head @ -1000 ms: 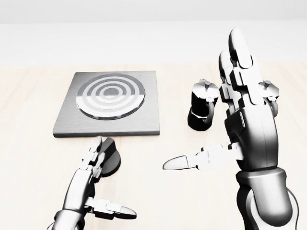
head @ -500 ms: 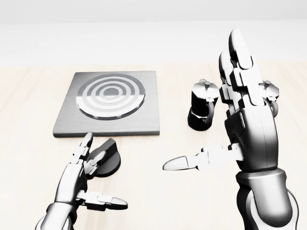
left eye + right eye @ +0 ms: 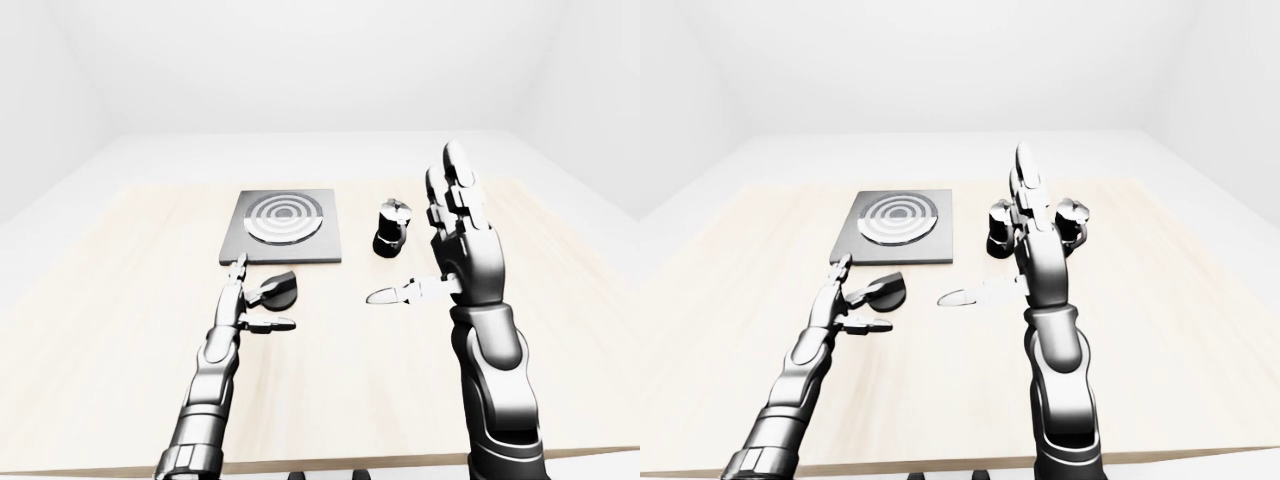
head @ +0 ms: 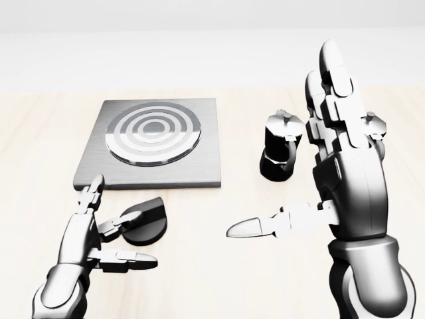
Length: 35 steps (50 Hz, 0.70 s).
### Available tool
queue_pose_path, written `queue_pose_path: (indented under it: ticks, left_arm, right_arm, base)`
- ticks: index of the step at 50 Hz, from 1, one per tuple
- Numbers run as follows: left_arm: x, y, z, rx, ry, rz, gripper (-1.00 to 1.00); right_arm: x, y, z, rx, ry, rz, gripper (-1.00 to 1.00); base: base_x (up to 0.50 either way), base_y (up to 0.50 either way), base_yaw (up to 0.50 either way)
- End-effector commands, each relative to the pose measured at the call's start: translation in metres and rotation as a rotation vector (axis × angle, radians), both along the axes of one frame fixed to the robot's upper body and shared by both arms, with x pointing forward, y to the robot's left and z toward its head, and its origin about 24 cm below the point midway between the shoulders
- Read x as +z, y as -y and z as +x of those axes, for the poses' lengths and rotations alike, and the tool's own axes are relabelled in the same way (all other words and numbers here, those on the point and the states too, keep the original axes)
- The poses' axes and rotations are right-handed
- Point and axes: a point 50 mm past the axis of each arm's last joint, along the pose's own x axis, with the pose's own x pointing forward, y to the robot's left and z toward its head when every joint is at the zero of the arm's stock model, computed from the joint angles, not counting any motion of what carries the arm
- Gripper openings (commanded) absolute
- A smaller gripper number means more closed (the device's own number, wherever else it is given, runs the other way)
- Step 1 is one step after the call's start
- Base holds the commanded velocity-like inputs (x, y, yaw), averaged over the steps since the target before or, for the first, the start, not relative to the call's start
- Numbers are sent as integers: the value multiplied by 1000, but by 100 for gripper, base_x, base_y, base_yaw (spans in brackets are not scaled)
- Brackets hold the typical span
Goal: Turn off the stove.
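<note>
1. The square grey metal stove plate with concentric rings (image 4: 151, 143) lies flat on the pale wooden counter (image 4: 219, 266), upper left in the head view.
2. Its black round control knob (image 4: 145, 222) sits just below the plate.
3. Left hand (image 4: 99, 229): fingers spread, holding nothing, just left of the knob; one finger appears to touch it, contact uncertain.
4. Right hand (image 4: 332, 166): raised, fully open, empty, partly covering a black moka pot (image 4: 279, 149).

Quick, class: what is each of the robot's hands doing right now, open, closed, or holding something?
Left hand: open, fingers spread beside the stove knob, gripping nothing.
Right hand: open, raised upright, holding nothing.
</note>
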Motion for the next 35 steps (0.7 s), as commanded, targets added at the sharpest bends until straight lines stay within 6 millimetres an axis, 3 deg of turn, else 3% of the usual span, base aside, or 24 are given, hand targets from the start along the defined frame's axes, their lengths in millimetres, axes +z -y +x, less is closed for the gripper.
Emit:
queue_pose_path:
  ticks: [1,7,35]
  left_arm:
    - [78,-12,55,98,240,25,100]
    - [93,-13,63,105,271,17,100]
    - [93,-12,62,108,274,13,100]
  right_arm:
    - [1,0,-1,-1,6,-1,100]
    - [2,0,-1,-1,8,0,100]
    - [1,1,-2,-1,5,0,100]
  base:
    - [0,0,0]
    - [0,0,0]
    - [0,0,0]
